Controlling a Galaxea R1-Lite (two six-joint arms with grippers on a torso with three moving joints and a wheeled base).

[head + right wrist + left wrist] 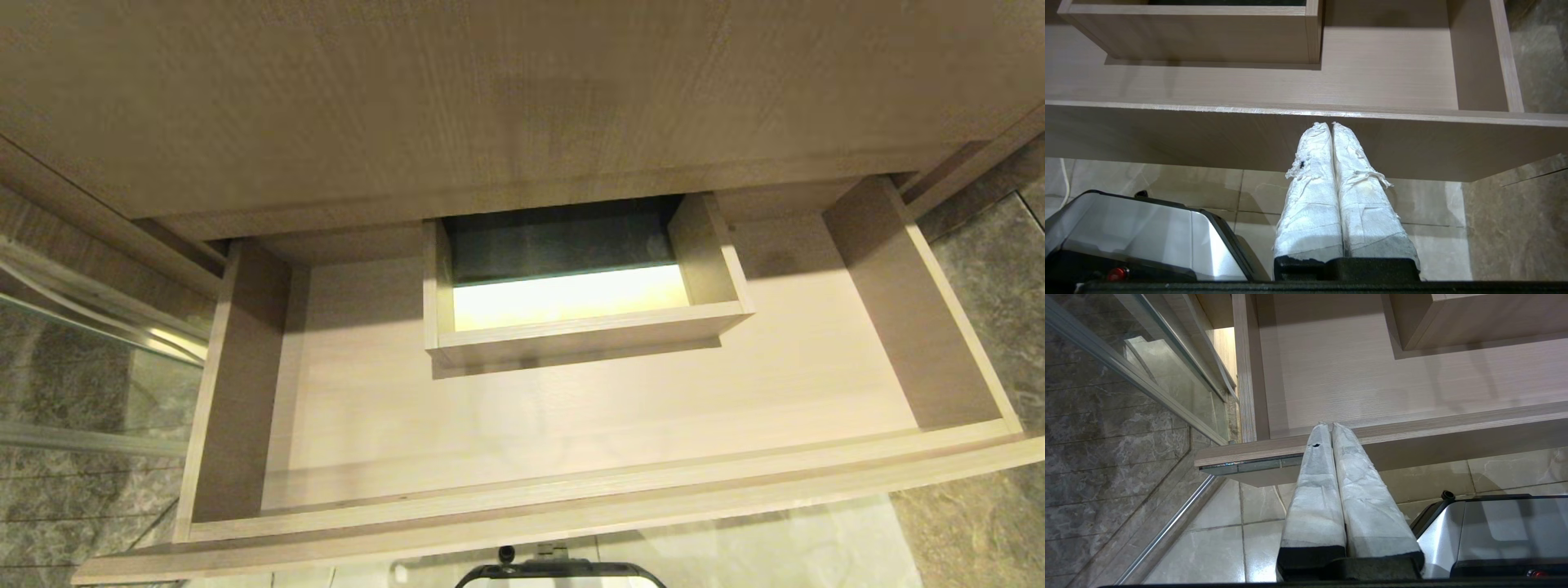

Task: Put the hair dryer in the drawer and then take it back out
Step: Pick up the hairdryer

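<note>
One wide, shallow, light-wood-grain drawer (571,408) stands pulled open in the head view, boxed rectangular cutout (571,286) at twelve o'clock of its floor; no hair dryer shows in it. Left wrist view: left gripper (1329,425), white-wrapped fingers pressed together, holding nothing, at the drawer's front edge. Right wrist view: right gripper (1329,124), fingers likewise closed and unladen, just below the drawer front.

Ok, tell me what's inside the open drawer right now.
Nothing loose lies in the drawer: only its bare wood floor and the boxed cutout at rear centre. No hair dryer shows in any view. The rear corners, shadowed under the cabinet front, cannot be checked.
</note>
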